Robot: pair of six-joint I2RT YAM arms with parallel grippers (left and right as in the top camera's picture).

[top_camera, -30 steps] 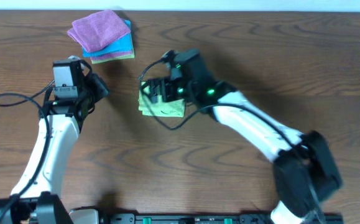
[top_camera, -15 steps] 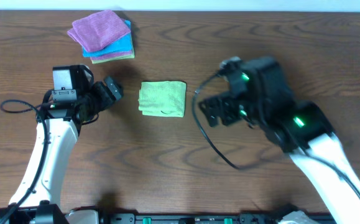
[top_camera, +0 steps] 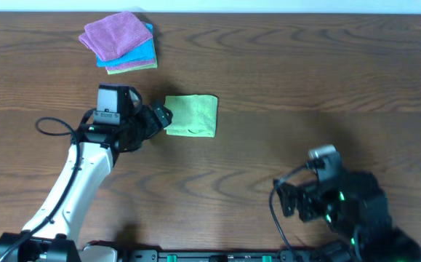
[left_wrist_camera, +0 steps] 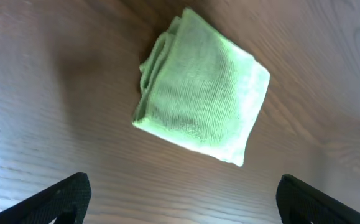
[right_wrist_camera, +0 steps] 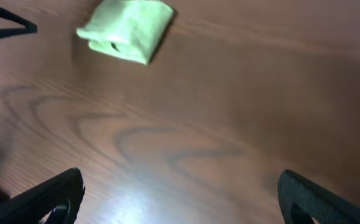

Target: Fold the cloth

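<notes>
The lime-green cloth (top_camera: 192, 115) lies folded into a small thick square on the wooden table (top_camera: 283, 87), with nothing holding it. My left gripper (top_camera: 161, 118) is open just left of the cloth, its tips close to the cloth's left edge. In the left wrist view the cloth (left_wrist_camera: 201, 106) lies ahead of the open left gripper (left_wrist_camera: 183, 199), with bare wood between the fingers (left_wrist_camera: 68, 196). My right gripper (top_camera: 289, 204) is open near the table's front right, far from the cloth. The right wrist view shows the cloth (right_wrist_camera: 127, 30) far off at top left and the empty right gripper (right_wrist_camera: 180, 199).
A stack of folded cloths sits at the back left, a purple one (top_camera: 115, 33) on top of a turquoise-blue one (top_camera: 143, 52). The left arm's cable (top_camera: 50, 127) loops in the air beside the arm.
The right arm has let go of the cloth and pulled back to the front right. The left gripper has opened and moved right, up to the cloth's left edge.
</notes>
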